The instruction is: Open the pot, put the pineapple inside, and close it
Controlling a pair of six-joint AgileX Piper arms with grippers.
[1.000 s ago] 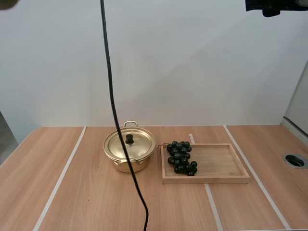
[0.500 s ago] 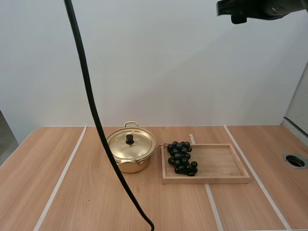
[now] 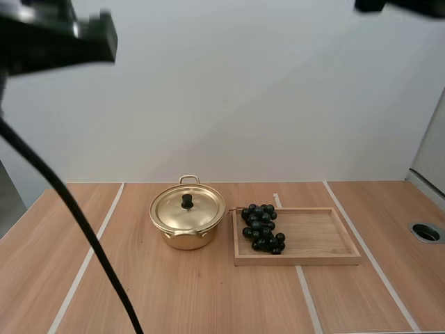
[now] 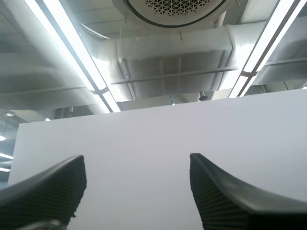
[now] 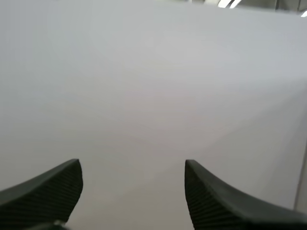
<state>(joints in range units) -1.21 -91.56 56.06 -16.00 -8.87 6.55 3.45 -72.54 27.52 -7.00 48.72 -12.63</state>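
With my left gripper point(image 4: 136, 189) and right gripper point(image 5: 133, 189) both spread empty, the pot point(image 3: 184, 240) sits lidded at lower centre, slightly left, nearer my left arm point(image 3: 62, 38) at upper left.

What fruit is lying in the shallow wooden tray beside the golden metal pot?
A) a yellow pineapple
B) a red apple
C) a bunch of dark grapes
C: a bunch of dark round grapes lies in the shallow wooden tray, at its end nearest the lidded golden metal pot.
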